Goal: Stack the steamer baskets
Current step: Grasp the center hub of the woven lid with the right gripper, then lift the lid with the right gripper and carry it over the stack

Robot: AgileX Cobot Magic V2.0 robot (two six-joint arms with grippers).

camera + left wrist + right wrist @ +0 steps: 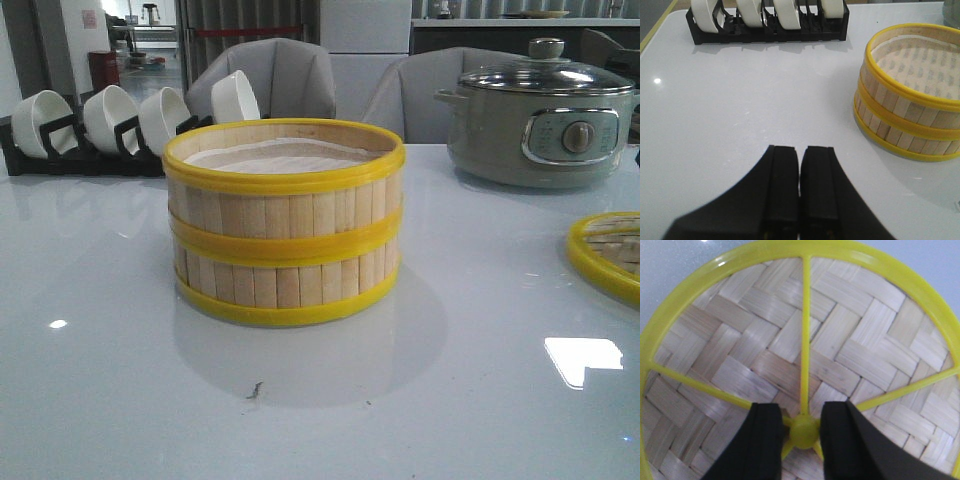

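Note:
Two steamer baskets (pixel 284 220) stand stacked mid-table, pale slats with yellow rims and a white liner in the top one. They also show in the left wrist view (pixel 912 95). The woven lid (pixel 612 252) lies flat on the table at the right edge. In the right wrist view the lid (pixel 765 345) fills the frame. My right gripper (pixel 801 410) is open, with one finger on each side of the lid's yellow knob (pixel 804 432) and small gaps between. My left gripper (pixel 800 150) is shut and empty above bare table, left of the stack.
A black rack of white bowls (pixel 120 120) stands at the back left, also in the left wrist view (pixel 765 20). A grey-green electric pot with a glass lid (pixel 545 115) stands at the back right. Grey chairs stand behind the table.

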